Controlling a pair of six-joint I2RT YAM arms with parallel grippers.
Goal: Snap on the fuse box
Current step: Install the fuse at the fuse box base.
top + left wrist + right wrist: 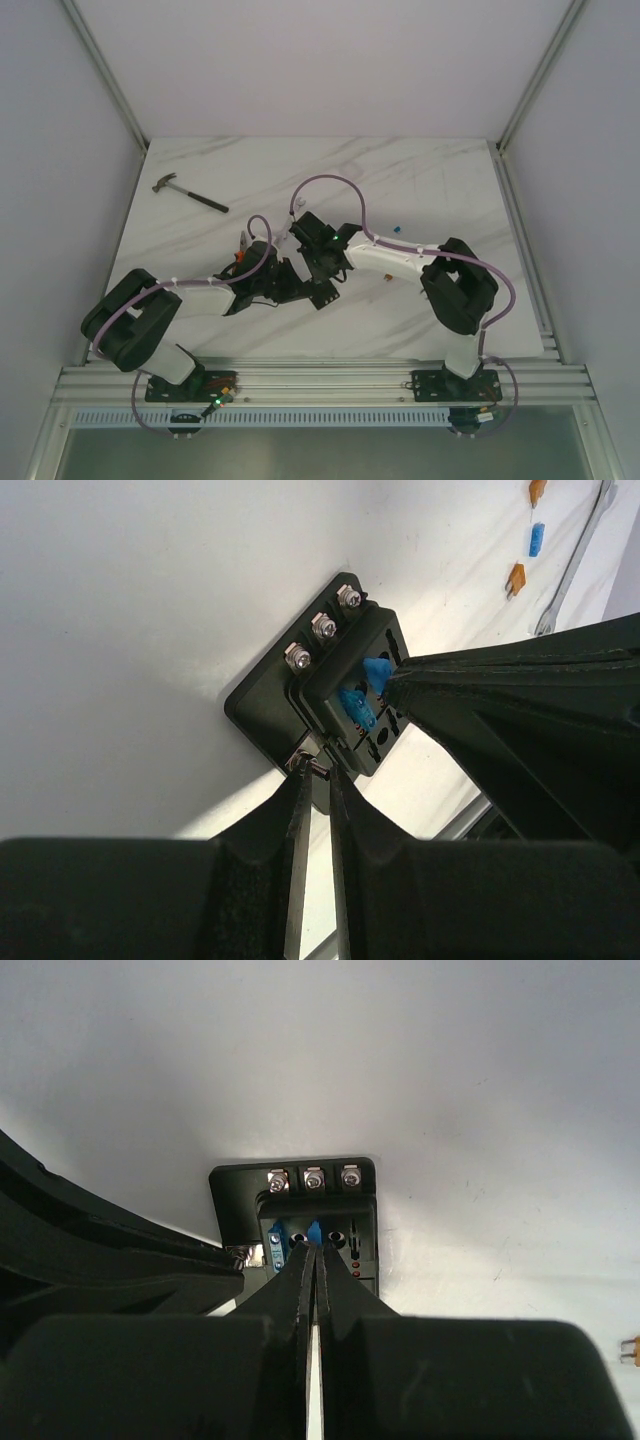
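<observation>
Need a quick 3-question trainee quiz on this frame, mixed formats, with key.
1. True or false: a hammer lies at the table's far left.
2. How many screws sit in a row on the fuse box? A two, B three, C five.
3. Fill in: the fuses seated in the fuse box are ___ in colour.
Key: 1 true; 2 B; 3 blue.
</observation>
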